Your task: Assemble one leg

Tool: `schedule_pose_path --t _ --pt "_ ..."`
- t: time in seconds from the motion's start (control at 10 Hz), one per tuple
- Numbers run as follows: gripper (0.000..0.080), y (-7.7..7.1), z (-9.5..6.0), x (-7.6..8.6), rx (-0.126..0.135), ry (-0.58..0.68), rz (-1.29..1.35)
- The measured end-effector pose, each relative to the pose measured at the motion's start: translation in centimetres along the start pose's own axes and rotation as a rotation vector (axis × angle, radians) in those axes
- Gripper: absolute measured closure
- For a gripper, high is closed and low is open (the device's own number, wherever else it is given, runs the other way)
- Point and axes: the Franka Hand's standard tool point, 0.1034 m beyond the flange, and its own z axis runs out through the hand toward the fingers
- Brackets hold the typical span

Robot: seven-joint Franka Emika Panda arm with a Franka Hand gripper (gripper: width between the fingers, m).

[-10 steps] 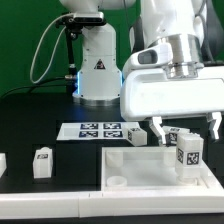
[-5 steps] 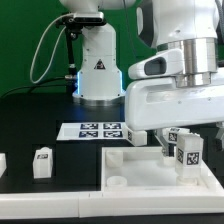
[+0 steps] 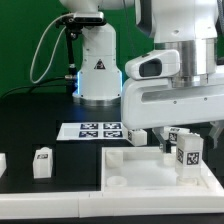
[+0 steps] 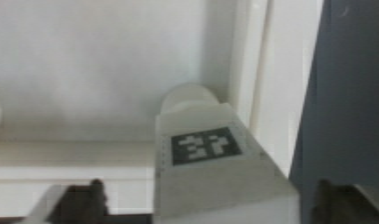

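White plastic leg [image 3: 187, 156] stands upright on the panel [image 3: 140, 170], between the fingers of the gripper [image 4: 204, 200], which are spread and not touching it. Judged light, rigid and smooth: clamp opposite flat sides, mid-height.

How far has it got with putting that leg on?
Done: one leg stands upright on the white panel. In hand: the pincer straddles it, jaws open, not gripping. Left: I cannot tell if it is fully seated; another leg waits on the table.
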Motion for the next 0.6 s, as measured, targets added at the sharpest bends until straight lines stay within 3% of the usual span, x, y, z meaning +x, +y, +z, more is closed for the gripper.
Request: schedule_pose_path --t 0.1,0.2,0.3,0.6 --pt "0.0373 -0.02 0.0 -0.01 0.0 0.0 0.028" --pt "0.0373 -0.04 0.01 -0.01 0.001 0.0 0.088" --pt "0.0514 -0.07 0.01 -0.02 0.001 0.0 0.162" --pt "0.0514 -0.15 0.15 0.28 0.003 0.022 0.388"
